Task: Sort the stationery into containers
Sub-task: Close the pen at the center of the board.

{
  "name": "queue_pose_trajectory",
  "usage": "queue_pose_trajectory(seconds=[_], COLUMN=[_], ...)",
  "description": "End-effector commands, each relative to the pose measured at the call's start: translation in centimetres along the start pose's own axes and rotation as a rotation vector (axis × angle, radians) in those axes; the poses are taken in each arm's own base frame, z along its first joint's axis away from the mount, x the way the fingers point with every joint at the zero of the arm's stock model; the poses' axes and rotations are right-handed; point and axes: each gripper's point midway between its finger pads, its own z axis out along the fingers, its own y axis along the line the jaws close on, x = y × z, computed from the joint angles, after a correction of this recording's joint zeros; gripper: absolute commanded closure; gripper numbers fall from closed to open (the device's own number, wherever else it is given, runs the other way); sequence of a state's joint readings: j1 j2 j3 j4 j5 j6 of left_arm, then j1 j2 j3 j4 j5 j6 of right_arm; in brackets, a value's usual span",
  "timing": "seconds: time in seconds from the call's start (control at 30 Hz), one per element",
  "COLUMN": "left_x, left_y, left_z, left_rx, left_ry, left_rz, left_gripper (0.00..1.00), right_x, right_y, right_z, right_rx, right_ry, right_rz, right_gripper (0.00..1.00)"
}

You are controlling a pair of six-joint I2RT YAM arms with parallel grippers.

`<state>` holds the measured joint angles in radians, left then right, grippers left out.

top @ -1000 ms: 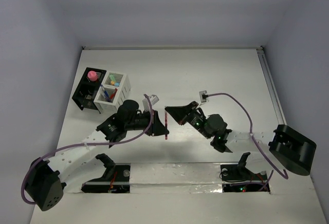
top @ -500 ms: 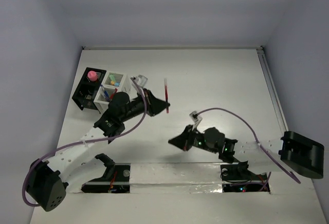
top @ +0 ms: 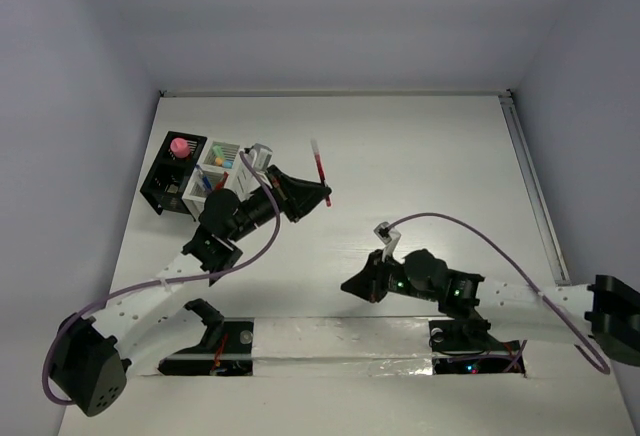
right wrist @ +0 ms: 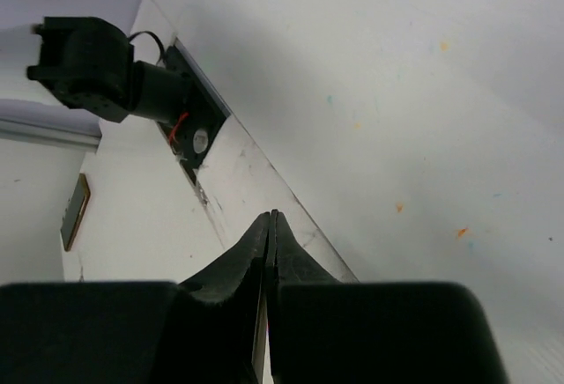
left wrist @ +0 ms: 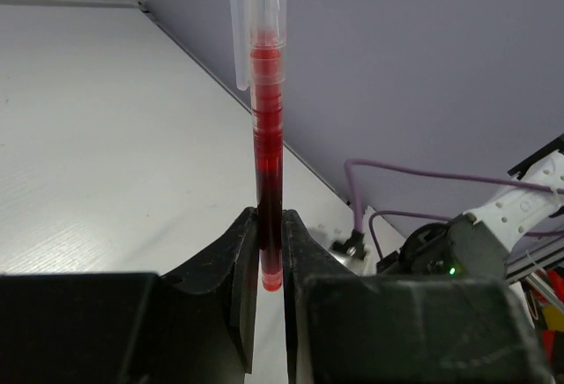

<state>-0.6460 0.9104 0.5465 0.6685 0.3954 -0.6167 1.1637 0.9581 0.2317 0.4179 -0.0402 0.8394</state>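
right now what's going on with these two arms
The left gripper is shut on a red pen, holding it above the table beside the white box and black box, which already hold other stationery. The right gripper is shut and empty, near the table's front edge.

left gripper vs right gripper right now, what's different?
Load: the left gripper is shut on a red pen, pinched near one end; the right gripper is shut on nothing, fingers touching.
Place: the left gripper sits farther out, right of the white box; the right gripper is close to the table's near edge.
Shared: both closed.
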Motion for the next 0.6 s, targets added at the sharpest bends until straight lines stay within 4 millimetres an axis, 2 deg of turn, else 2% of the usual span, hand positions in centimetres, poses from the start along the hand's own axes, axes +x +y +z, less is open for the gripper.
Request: queue_pose_trajectory(seconds=[0.0,0.03,0.07,0.13,0.2,0.23,0.3,0.33,0.4,0.43,0.5,0.53,0.57], left_x=[-1.0,-0.5,-0.4,0.4,1.1,1.3,1.8,2.1,2.7,3.1,3.4,3.7,3.9], left_y=[-2.3,-2.4,-2.5,-2.3,-2.6,-2.7,-2.4,-2.5,-2.1,-2.1,-1.9,-1.6,-1.8], left_z=[-0.9,-1.1,-1.4,-1.9,-2.2,-2.3,-2.4,-2.5,-2.6,-2.7,-2.9,-3.0,-3.1], left_rx=[0.100,0.111,0.115,0.118,0.131,0.137,0.129,0.133,0.117,0.119,0.111,0.100,0.106], left_ry=[-0.040,-0.026,-0.026,-0.009,0.010,0.017,0.035,0.044,0.059,0.068,0.071,0.073,0.077], left_rz=[0.056,0.055,0.058,0.056,0.051,0.051,0.046,0.043,0.039,0.034,0.030,0.026,0.025], left_gripper=[1.00,1.00,1.00,1.00,1.00,1.00,1.00,1.00,1.00,1.00,1.00,1.00,1.00], right_x=[-2.9,-3.7,-5.7,-6.9,-9.3,-10.3,-11.8,-14.3,-16.3,-18.7,-20.6,-21.1,-23.2], right_y=[0.5,1.0,3.1,4.3,7.1,7.9,8.6,10.6,10.8,12.5,12.9,12.6,13.4], right_z=[-1.3,-1.7,-2.5,-3.3,-4.3,-4.6,-4.8,-5.4,-5.0,-5.6,-5.6,-4.8,-5.2], right_rx=[0.059,0.054,0.016,0.005,-0.037,-0.040,-0.008,-0.020,0.033,0.029,0.063,0.087,0.091], right_ry=[-0.074,-0.090,-0.141,-0.147,-0.186,-0.205,-0.215,-0.268,-0.284,-0.333,-0.358,-0.346,-0.379], right_rz=[-0.069,-0.115,-0.137,-0.230,-0.293,-0.355,-0.411,-0.467,-0.505,-0.520,-0.564,-0.571,-0.575], right_gripper=[0.90,0.78,0.70,0.54,0.45,0.38,0.33,0.29,0.25,0.23,0.21,0.20,0.20])
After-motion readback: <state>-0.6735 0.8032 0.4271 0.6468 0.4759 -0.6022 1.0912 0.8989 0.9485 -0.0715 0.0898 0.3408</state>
